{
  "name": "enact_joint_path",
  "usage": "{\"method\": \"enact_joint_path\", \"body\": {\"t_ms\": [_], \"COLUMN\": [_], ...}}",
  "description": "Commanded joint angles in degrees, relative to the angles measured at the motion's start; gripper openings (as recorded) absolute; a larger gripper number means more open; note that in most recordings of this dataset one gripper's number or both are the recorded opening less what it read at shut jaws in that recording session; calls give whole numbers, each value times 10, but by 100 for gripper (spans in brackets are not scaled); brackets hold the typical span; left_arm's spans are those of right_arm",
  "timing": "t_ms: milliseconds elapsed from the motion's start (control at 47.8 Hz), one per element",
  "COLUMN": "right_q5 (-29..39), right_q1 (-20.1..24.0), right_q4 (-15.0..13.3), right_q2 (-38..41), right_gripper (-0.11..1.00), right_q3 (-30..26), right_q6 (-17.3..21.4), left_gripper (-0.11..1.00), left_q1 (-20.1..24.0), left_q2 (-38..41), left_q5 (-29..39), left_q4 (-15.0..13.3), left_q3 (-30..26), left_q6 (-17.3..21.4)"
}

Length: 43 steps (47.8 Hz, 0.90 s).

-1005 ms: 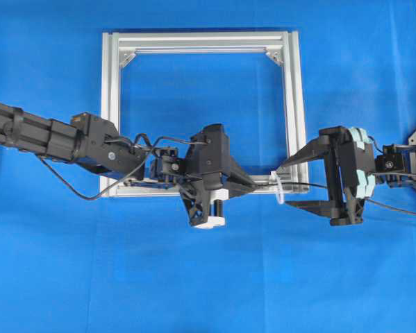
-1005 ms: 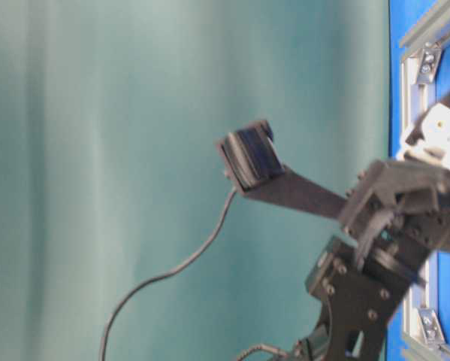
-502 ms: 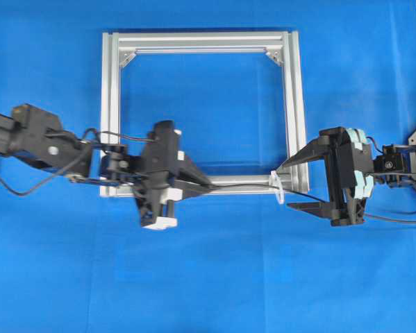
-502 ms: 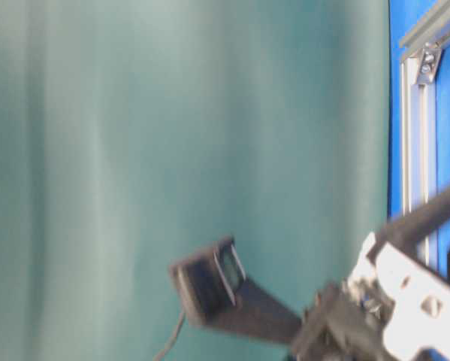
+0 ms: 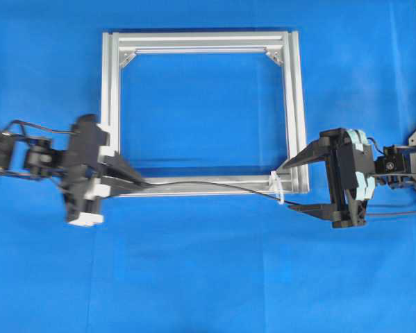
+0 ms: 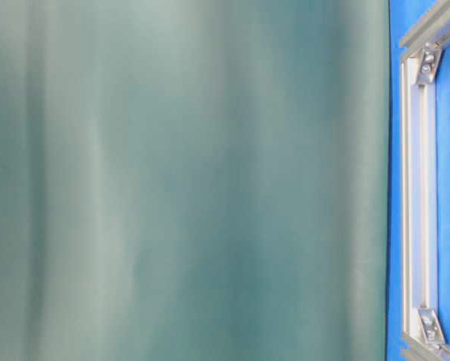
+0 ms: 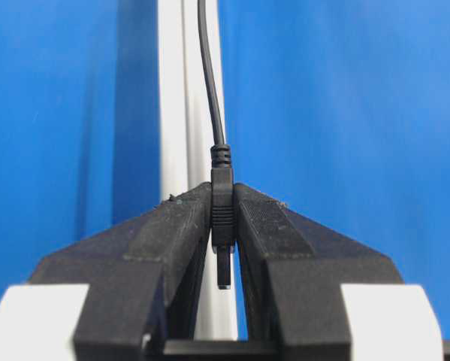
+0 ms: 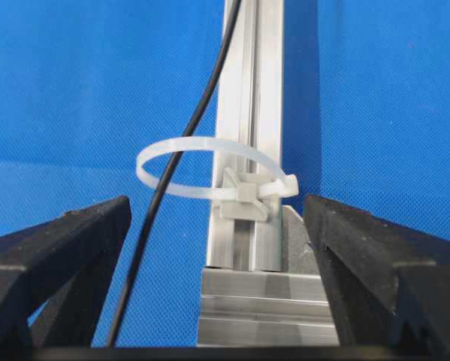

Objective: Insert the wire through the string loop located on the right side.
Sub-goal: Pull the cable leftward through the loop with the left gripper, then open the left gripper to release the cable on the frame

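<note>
Covering the whole worktop [image 5: 214, 277] is a plain blue cloth, smooth, with only faint creases. Square silver frame [image 5: 203, 43] lies flat on it, corner brackets inside its corners. Table-level view is mostly a blurry teal-green curtain [image 6: 187, 180], with a strip of blue cloth and frame bar at its right edge.

Left tool [image 5: 139, 184] sits at the frame's lower left corner, jaws clamped on the plug end of the wire [image 5: 208, 184]; left wrist view shows the plug [image 7: 222, 218] pinched between both pads. Wire runs along the frame's bottom bar to the lower right corner and passes through the string loop [image 5: 278, 187]; right wrist view shows the black wire [image 8: 164, 180] going through the white loop [image 8: 209, 169] tied on the bar. Right tool [image 5: 289, 186] sits just right of the loop, jaws spread wide, holding nothing.
</note>
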Motion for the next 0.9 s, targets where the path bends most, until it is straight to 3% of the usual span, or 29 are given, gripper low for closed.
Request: {"method": "enact_joint_path", "body": {"t_ms": [0, 314, 502, 879], "right_q5": [4, 31, 33, 33], "right_q1": [2, 2, 2, 2], "right_q4": [-1, -1, -1, -1], "right_q2": [-9, -19, -27, -30], "right_gripper": [89, 89, 89, 89], "right_q3": [-11, -23, -25, -25], "right_q6": [-1, -2, -3, -5], "left_gripper": [8, 8, 8, 8], "left_q1": [-3, -4, -5, -19], "left_q2": [-48, -160, -172, -168], "left_q5": [-3, 14, 54, 67], "left_q4": [1, 1, 1, 2], "left_q3": [27, 120, 127, 125], "left_q6": [-2, -4, -4, -3]}}
